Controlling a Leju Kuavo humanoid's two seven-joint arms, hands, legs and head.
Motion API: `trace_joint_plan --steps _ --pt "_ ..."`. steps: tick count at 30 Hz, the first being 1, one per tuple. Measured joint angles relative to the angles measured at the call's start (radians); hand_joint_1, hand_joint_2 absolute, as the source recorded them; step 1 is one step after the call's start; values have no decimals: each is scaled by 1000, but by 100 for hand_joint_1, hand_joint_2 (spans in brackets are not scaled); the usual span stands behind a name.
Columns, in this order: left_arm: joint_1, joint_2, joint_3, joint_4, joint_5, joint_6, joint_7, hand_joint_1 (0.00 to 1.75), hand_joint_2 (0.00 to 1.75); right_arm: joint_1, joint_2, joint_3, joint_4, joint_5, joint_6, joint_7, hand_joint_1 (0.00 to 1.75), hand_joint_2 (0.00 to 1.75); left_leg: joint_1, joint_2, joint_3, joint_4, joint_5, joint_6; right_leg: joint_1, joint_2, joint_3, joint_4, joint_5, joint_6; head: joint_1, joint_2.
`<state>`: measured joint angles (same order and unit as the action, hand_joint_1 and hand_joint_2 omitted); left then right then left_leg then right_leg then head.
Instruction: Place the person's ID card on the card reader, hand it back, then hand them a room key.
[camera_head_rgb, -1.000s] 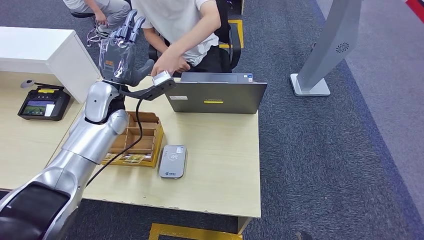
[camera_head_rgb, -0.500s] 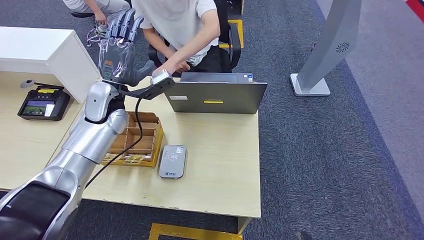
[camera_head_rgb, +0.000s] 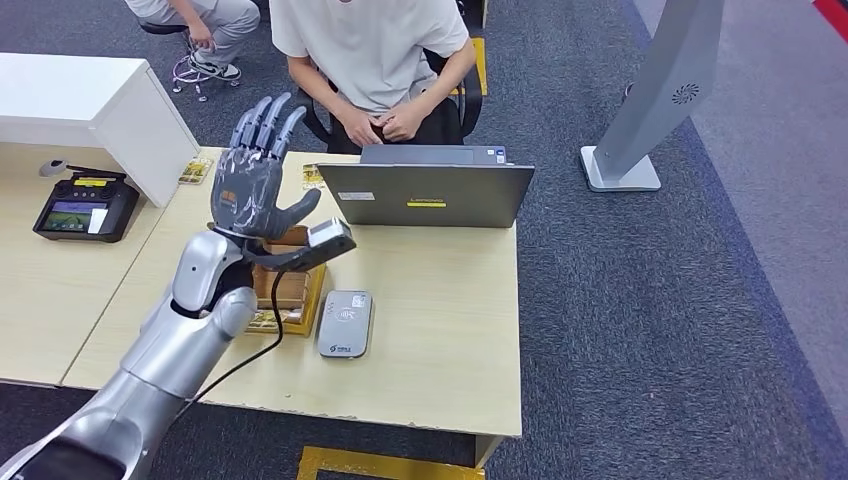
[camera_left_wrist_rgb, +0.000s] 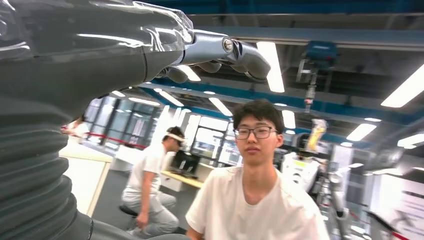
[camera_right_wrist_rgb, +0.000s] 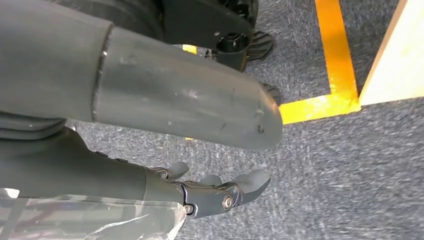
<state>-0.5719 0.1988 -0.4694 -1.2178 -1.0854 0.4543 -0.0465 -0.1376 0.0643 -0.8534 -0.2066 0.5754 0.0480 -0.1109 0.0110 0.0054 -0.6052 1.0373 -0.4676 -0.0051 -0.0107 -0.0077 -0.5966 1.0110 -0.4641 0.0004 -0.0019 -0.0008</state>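
Here left hand (camera_head_rgb: 255, 185) hovers open over desk edge (camera_head_rgb: 400, 413).

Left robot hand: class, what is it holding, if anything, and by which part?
Nothing. The left robot hand is raised above the desk, fingers spread apart and empty.

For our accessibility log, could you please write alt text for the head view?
The robot's left hand is raised open over a wooden desk, facing a seated person behind a laptop; a grey card reader lies beside a wooden organiser.
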Motion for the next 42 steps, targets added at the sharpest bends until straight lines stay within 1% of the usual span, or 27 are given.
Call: trace_joint_plan --steps 4,11,15,20,23,27,35,42 --pt "124 37 -9 -141 -15 5 3 0 175 18 -1 -13 0 -8 1 -12 0 0 0 0 0 0 -1 0 0 0 0 0 -1 0 0 0" --pt "241 79 -12 -270 -25 4 3 0 175 31 -2 -28 0 -12 0 -20 0 0 0 0 0 0 0 0 0 0 0 0 -1 0 0 0" --pt "302 97 -12 -317 -43 -3 4 0 175 42 -2 -34 0 -13 -2 -25 0 0 0 0 0 0 -1 0 0 0 0 0 -1 0 0 0" --pt "374 119 -12 -336 -31 -60 4 0 175 51 -3 -48 0 -19 -5 -32 0 0 0 0 0 0 -1 0 0 0 0 0 -1 0 0 0" --pt "419 127 -12 -339 -26 -68 4 0 175 58 -3 -53 0 -20 -5 -32 0 0 0 0 0 0 -1 0 0 0 0 0 -2 0 0 0" --pt "451 131 -12 -340 -25 -68 4 0 175 61 -3 -54 0 -20 -6 -32 0 0 0 0 0 0 -1 0 0 0 0 0 -2 0 0 0" --pt "471 134 -12 -345 -25 -74 4 0 175 62 -4 -59 0 -20 -6 -32 0 0 0 0 0 0 -1 0 0 0 1 0 -2 0 0 0" --pt "521 137 -10 -345 -28 -76 11 0 175 63 -4 -64 0 -16 -6 -32 0 0 0 0 0 0 -1 0 0 0 1 0 -2 0 0 0"
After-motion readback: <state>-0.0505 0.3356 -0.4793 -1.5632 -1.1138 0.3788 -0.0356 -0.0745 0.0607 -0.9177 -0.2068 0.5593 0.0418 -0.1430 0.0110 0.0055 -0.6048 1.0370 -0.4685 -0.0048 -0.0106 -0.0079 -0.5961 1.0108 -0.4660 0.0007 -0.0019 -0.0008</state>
